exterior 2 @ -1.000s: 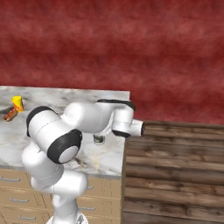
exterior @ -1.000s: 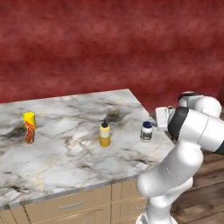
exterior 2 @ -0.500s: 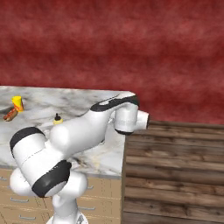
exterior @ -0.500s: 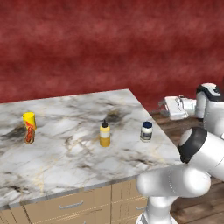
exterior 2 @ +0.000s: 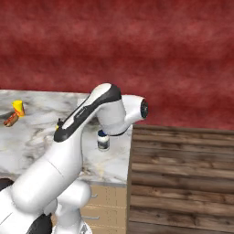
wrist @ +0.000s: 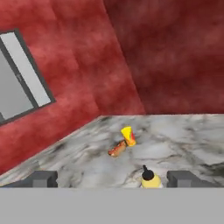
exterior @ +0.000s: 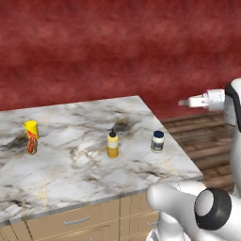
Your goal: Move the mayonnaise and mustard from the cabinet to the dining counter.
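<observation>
The mayonnaise [exterior: 157, 141], a squat white jar with a dark blue lid, stands upright near the right edge of the dining counter [exterior: 70, 179]. The yellow mustard [exterior: 112, 144] bottle stands upright a little to its left. My gripper [exterior: 183, 102] hangs open and empty beyond the counter's right edge, higher than the jar and pointing back over the slab. In the hand view the gripper [wrist: 112, 179] has wide-apart tips, with the mustard [wrist: 148, 178] top low between them. The right base view shows the mayonnaise [exterior 2: 103, 140] just behind my arm. Cabinet drawers are in view under the counter.
A yellow cup with a hot dog beside it stands at the counter's left, both also seen in the hand view. A dark red wall backs the counter. Wooden floor [exterior 2: 183, 183] lies to the right. A grey framed panel [wrist: 22, 83] is on the side wall.
My arm has swung up and to the right, carrying the open gripper away from beside the mayonnaise jar to beyond the counter's edge. The jar and bottle have stayed put.
</observation>
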### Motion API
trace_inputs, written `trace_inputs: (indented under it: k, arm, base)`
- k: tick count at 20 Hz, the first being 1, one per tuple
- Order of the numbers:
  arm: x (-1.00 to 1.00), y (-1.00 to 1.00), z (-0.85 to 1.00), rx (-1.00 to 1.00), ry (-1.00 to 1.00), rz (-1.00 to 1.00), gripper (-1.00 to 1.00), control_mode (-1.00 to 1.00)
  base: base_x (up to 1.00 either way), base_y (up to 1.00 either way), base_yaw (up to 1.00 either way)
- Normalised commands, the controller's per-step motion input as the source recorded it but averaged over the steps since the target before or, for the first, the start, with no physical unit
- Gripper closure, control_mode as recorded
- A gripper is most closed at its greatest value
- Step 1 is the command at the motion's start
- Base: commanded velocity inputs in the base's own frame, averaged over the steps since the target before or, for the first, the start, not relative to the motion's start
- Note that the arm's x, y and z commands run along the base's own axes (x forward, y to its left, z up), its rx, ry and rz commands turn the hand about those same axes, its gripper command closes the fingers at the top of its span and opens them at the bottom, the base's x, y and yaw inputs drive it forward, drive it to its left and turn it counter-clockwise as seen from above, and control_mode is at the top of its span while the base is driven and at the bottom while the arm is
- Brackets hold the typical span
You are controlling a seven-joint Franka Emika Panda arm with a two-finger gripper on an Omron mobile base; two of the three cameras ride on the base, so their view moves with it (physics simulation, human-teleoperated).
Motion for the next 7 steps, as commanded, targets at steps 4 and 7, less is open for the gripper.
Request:
trace_inputs:
  k: [4,7]
  arm:
    - [-0.52,0.44,0.58,-0.16,0.63,-0.27,-1.0,-1.0]
    - [-0.5,0.44,0.24,-0.21,0.66,-0.33,-1.0,-1.0]
  base:
    - [0.0,0.0,0.0]
    - [0.0,0.0,0.0]
